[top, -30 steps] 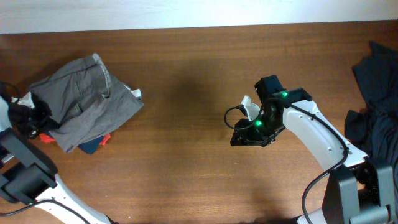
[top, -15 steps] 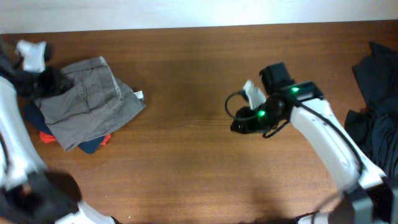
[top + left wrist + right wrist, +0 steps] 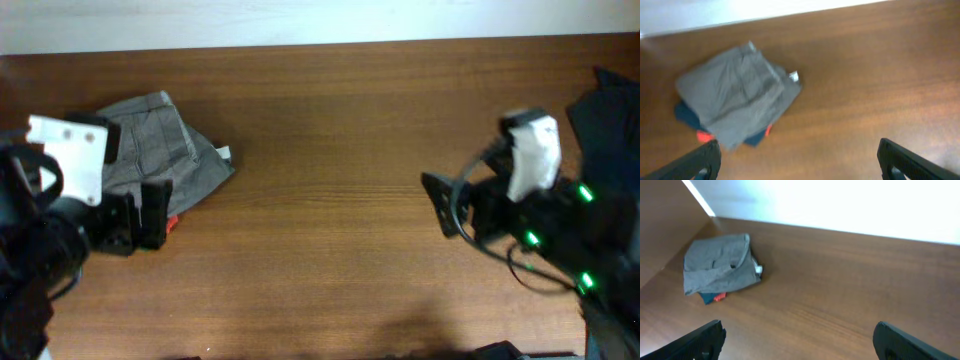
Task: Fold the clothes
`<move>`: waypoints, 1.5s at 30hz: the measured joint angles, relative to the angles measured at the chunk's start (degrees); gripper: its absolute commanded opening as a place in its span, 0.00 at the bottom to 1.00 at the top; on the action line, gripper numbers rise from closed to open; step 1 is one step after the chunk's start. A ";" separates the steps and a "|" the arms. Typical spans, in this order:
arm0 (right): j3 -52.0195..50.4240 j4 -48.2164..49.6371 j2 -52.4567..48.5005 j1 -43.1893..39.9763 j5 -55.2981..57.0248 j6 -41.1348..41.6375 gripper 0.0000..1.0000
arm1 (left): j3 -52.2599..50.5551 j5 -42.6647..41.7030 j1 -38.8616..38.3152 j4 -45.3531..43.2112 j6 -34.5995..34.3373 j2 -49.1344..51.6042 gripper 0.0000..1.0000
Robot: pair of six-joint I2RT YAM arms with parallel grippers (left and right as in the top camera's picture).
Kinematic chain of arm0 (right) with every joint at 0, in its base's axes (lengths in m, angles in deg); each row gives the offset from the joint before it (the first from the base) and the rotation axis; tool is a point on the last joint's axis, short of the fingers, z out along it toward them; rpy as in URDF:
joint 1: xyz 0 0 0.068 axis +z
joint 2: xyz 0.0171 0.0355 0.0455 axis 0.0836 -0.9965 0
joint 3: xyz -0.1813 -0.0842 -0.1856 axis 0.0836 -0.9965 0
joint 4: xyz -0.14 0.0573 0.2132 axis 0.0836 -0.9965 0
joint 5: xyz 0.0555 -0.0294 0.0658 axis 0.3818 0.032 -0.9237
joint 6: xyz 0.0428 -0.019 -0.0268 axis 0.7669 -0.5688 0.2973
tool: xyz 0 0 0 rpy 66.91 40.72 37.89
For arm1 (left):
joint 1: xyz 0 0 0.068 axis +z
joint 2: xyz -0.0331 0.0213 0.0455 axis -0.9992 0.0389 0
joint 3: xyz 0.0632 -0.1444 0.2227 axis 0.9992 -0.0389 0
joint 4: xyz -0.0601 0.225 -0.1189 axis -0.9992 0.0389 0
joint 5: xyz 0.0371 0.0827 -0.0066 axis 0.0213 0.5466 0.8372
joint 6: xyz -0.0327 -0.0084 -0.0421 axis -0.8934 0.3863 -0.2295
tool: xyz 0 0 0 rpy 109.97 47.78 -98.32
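A folded grey garment (image 3: 165, 140) tops a small stack at the table's left, with blue and red cloth (image 3: 172, 222) peeking out below. The left wrist view shows the same grey garment (image 3: 737, 92) lying flat ahead of my left gripper (image 3: 800, 167), which is open and empty. From above, the left gripper (image 3: 140, 218) hovers over the stack's near edge. My right gripper (image 3: 800, 345) is open wide over bare wood, and the stack (image 3: 720, 262) lies far off to its left. The overhead view has the right gripper (image 3: 450, 205) raised at the right.
A heap of dark unfolded clothes (image 3: 612, 95) lies at the table's far right edge, beside the right arm. Brown wooden tabletop (image 3: 320, 200) stretches between the two arms. A white wall borders the table's far side.
The left gripper has let go of the grey garment, opened and risen well above the table. The right arm has swung right and risen, its jaws opening wide.
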 measured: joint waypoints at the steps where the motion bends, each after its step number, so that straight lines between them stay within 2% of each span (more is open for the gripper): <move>1: 0.00 -0.02 1.11 0.00 0.22 0.07 0.99 | -0.02 0.35 0.00 0.81 -0.31 -0.26 0.99; 9: 0.00 -1.03 6.12 0.00 0.76 0.04 0.99 | -0.22 0.79 0.00 1.33 -1.16 -0.61 0.99; 15: 0.00 -1.25 5.70 0.00 0.79 0.07 0.98 | -0.22 0.79 0.00 2.32 -1.18 -0.61 0.99; 20: -0.02 -5.57 5.53 0.00 1.27 0.04 0.99 | -0.22 0.76 0.00 2.38 -1.18 -0.61 0.99; 24: -0.04 -5.60 5.57 -0.22 5.35 0.02 0.99 | -0.22 0.79 0.00 2.38 -1.20 -0.61 1.00; 27: -1.95 -1.36 6.84 -3.58 9.42 0.02 0.99 | -0.22 0.76 0.00 2.38 -1.18 -0.61 0.99; 33: -16.37 9.51 16.52 -11.10 13.25 0.00 0.99 | -0.24 0.76 0.00 2.40 -1.20 -0.61 0.99; 39: -35.12 11.06 30.93 -11.87 14.27 0.00 0.99 | -0.28 0.74 -0.04 2.43 -1.36 -0.61 0.99; 45: -53.81 16.74 46.49 -11.89 15.34 0.00 0.99 | -0.31 0.76 -0.04 2.45 -1.36 -0.70 0.99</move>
